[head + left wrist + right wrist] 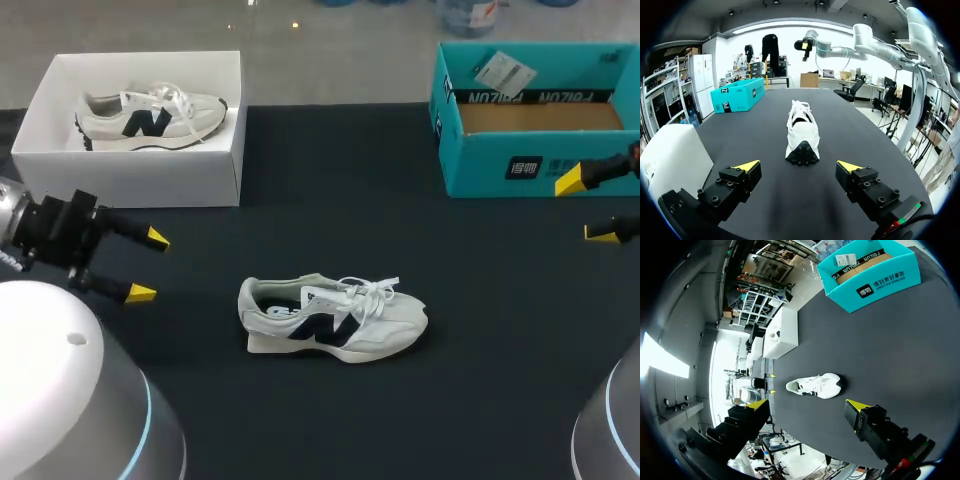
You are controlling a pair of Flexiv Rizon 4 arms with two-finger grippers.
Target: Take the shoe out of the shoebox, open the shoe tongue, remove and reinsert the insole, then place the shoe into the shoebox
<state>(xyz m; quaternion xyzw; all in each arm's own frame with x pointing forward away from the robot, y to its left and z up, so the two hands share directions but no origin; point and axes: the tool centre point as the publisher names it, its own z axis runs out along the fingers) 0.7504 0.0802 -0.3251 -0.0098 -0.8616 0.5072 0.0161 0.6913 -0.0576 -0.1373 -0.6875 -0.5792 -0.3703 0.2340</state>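
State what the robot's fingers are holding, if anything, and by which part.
Nothing is held: left gripper and right gripper are open and empty; the sneaker lies on the table, apart from both.

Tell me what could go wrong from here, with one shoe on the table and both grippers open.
1. The laces lie loose over the tongue of the shoe on the table; a finger could snag them.
2. Neither the left gripper nor the right gripper holds that shoe, so pulling the insole may drag it.
3. The white shoebox already holds another shoe; space may be tight.
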